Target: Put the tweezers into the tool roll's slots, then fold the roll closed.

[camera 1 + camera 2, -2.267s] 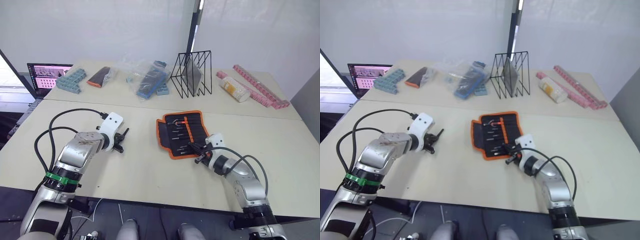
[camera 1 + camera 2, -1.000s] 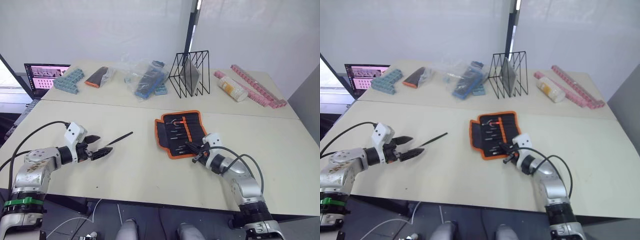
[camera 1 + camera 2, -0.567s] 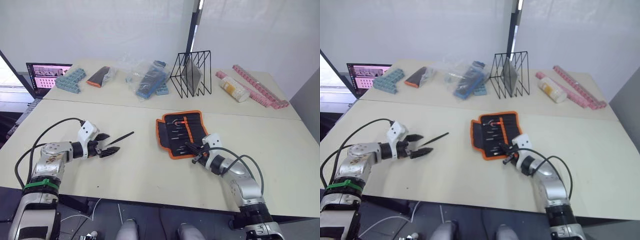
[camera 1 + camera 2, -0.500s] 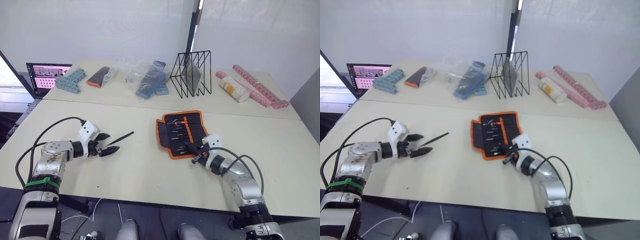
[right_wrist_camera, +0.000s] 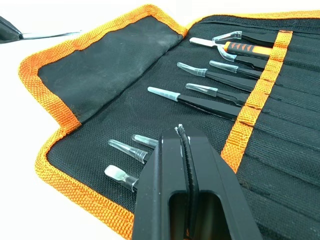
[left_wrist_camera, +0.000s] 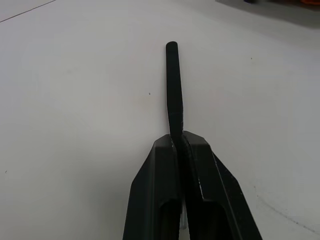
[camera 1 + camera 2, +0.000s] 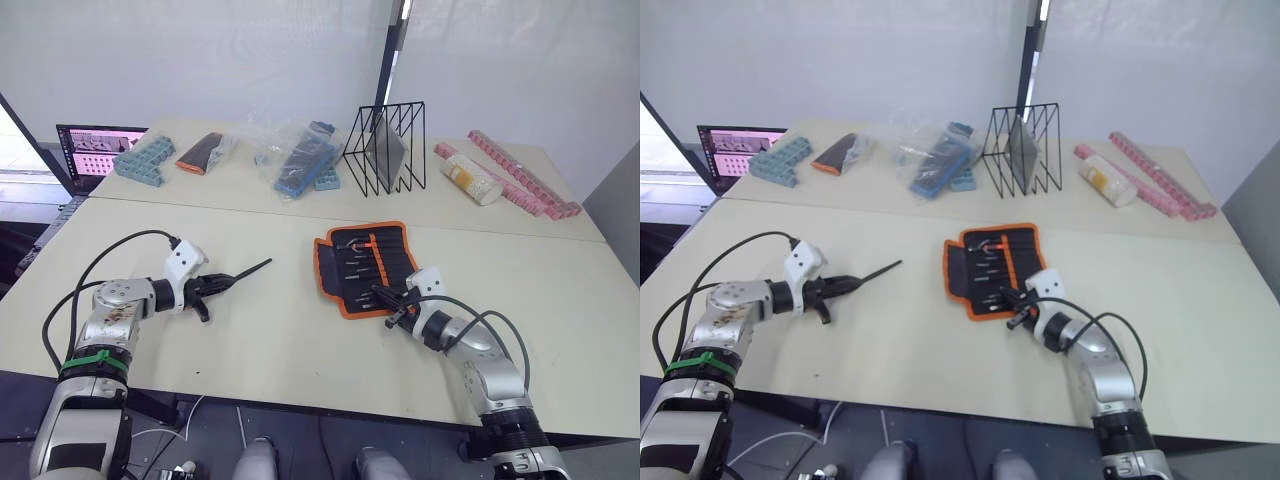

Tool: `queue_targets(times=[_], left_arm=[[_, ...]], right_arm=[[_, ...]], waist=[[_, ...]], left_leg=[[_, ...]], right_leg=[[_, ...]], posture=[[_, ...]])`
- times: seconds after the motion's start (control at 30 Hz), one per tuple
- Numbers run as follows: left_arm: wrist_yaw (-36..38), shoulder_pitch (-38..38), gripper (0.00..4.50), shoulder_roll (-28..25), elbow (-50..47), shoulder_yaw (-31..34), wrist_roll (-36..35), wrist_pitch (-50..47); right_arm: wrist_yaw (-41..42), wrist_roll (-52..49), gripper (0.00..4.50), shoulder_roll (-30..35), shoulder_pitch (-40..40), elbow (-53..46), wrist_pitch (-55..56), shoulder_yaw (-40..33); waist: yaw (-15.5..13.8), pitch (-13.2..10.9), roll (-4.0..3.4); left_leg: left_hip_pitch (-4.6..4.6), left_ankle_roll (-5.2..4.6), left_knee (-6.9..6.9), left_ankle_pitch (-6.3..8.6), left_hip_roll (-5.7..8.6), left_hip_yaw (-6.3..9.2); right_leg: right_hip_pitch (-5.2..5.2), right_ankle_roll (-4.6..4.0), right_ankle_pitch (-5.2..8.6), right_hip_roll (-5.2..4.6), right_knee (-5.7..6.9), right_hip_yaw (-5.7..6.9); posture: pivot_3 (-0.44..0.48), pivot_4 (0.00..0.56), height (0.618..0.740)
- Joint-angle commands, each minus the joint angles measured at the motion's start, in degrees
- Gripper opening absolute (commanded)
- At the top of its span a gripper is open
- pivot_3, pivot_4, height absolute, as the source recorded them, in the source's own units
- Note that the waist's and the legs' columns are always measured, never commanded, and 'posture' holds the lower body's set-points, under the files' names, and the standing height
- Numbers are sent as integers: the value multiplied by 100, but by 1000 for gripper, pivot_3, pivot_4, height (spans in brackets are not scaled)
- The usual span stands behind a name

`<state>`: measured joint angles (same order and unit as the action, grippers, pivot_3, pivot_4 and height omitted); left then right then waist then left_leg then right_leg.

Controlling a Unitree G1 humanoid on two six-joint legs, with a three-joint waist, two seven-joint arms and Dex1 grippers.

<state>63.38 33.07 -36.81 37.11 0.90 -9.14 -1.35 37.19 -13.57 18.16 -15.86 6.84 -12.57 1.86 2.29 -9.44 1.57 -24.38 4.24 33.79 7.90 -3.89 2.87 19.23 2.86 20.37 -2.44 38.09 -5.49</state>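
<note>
Pinching a tweezer [image 6: 173, 85], left tool [image 6: 181, 141]; right tool [image 5: 183, 135] pressed together over tool roll [image 5: 125, 95].

Lab: laptop [image 7: 97, 148], cluttered worktable [image 7: 280, 340]

The table [image 7: 300, 340] is viewed from above by both head cameras; the tool roll [image 5: 150, 95] is seen close by the right wrist camera.
</note>
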Motion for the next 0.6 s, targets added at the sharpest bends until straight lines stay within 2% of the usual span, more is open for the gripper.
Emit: queue_targets(times=[0.03, 0.2, 0.33, 0.5, 0.6], left_arm=[[52, -75, 16, -3, -281, -33, -27, -107], [-102, -22, 16, -46, -474, 157, -142, -379], [-217, -58, 16, -139, -1024, 168, -111, -518], [-140, -87, 16, -119, -2431, 183, -602, -1432], [9, 78, 16, -196, -2949, -225, -448, -1619]], right_arm=[[10, 102, 0, 26, 89, 174, -178, 121], [10, 83, 0, 74, 67, 133, -192, 77], [-7, 159, 0, 227, 113, -120, -230, 101], [-96, 127, 0, 294, 209, -486, -411, 58], [-186, 156, 0, 255, 295, -463, -372, 30]], waist=[[2, 0, 0], [10, 0, 0], [-2, -1, 1], [-29, -2, 0], [-25, -2, 0]], left_leg=[[0, 0, 0, 0, 0, 1], [0, 0, -1, 0, 0, 2], [-6, 0, 0, 0, 0, 2], [-30, -1, 3, 0, 2, 8], [-28, -1, 3, 0, 3, 8]], right_leg=[[0, 0, 0, 0, 0, 0], [1, 0, 0, 1, 1, 0], [5, 0, 0, 1, 0, 1], [14, 0, 0, 0, 0, 3], [15, 0, 0, 1, -1, 2]], posture=[[0, 150, 734], [0, 150, 734], [0, 150, 734], [0, 150, 734], [0, 150, 734]])
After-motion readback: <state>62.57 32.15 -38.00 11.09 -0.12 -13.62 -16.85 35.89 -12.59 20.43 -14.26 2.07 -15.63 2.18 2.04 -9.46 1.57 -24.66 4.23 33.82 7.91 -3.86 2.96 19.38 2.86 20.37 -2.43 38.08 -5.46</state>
